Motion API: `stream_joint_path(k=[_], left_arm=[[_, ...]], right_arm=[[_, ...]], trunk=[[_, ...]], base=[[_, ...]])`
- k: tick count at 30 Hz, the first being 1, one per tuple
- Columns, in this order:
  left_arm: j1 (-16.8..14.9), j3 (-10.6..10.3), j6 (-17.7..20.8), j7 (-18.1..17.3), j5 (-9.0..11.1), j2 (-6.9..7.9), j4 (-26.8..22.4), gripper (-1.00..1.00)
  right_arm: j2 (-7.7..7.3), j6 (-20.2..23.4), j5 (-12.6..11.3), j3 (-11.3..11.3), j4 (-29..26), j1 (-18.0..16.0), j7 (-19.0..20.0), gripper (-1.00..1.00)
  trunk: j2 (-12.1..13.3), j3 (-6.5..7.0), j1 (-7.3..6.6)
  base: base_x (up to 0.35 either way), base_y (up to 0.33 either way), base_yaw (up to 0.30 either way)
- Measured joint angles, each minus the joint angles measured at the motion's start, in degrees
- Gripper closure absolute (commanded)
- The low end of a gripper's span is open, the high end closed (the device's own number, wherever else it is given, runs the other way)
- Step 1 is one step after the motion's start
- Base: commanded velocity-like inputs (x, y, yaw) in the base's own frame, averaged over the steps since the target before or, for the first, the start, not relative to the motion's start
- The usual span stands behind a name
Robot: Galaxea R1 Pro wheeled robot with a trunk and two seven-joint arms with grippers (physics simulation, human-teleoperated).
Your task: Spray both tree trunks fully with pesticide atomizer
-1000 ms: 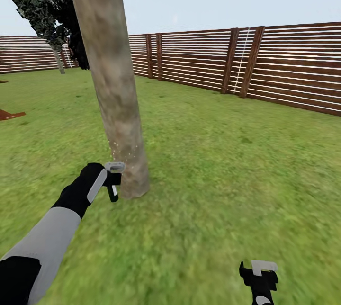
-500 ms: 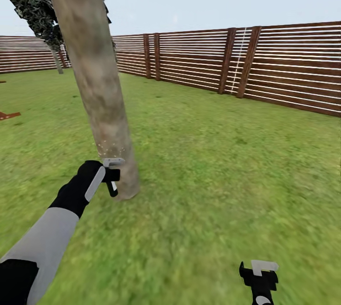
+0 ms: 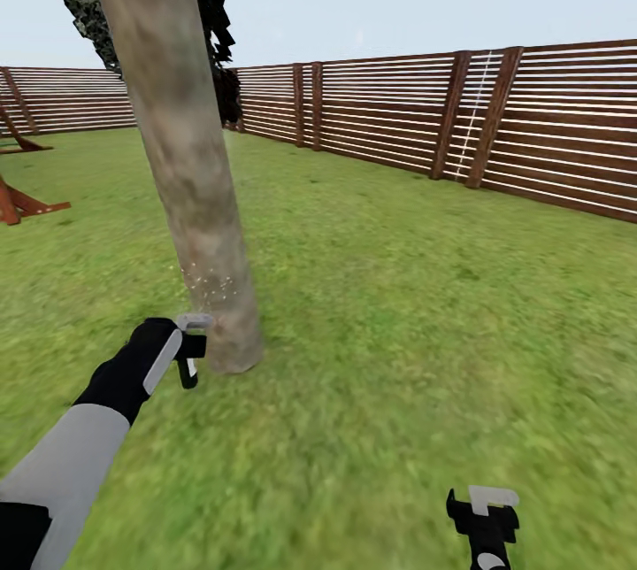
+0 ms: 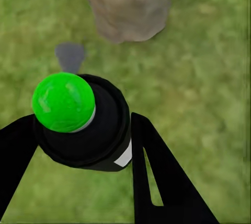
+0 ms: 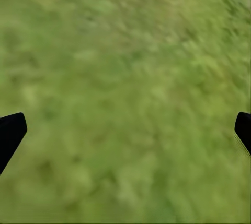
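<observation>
A thick pale grey-brown tree trunk [image 3: 181,154] rises from the lawn left of centre, leaning slightly. My left gripper [image 3: 188,350] is shut on the pesticide atomizer [image 3: 193,322], whose light grey spray head points at the trunk's foot, a hand's width away. Whitish pesticide specks [image 3: 211,282] hang against the lower trunk. In the left wrist view the atomizer [image 4: 86,125] shows a dark body and bright green round end, held between the black fingers [image 4: 157,177], with the trunk base [image 4: 128,4] ahead. My right gripper [image 3: 482,508] is open, low at the right over grass [image 5: 125,132].
A reddish-brown slat fence [image 3: 460,119] runs along the back and right. A reddish wooden frame [image 3: 22,203] stands at the far left. A dark leafy crown [image 3: 212,30] hangs behind the trunk. Open lawn [image 3: 398,331] spreads to the right.
The whole view has swung, so the camera has moved. My left gripper with the atomizer stays by the trunk's foot, slightly lower in the picture. Specks still show on the lower trunk.
</observation>
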Motion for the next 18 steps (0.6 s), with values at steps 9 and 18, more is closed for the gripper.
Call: stream_joint_path(k=[9,18], left_arm=[[4.75,0.27,-4.06,-0.14,-0.40,1.42,3.76,1.00],[6.05,0.01,-4.54,0.84,-0.79,-0.13,3.98,1.00]], right_arm=[[0.01,0.00,0.00,0.00,0.01,-0.01,0.01,-1.00],[0.00,-0.01,0.00,0.00,0.04,0.00,-0.01,-1.00]], trunk=[[0.00,0.00,0.00],[0.00,0.00,0.02]], base=[[0.234,-0.194,0.115],[0.053,-0.261,0.177]])
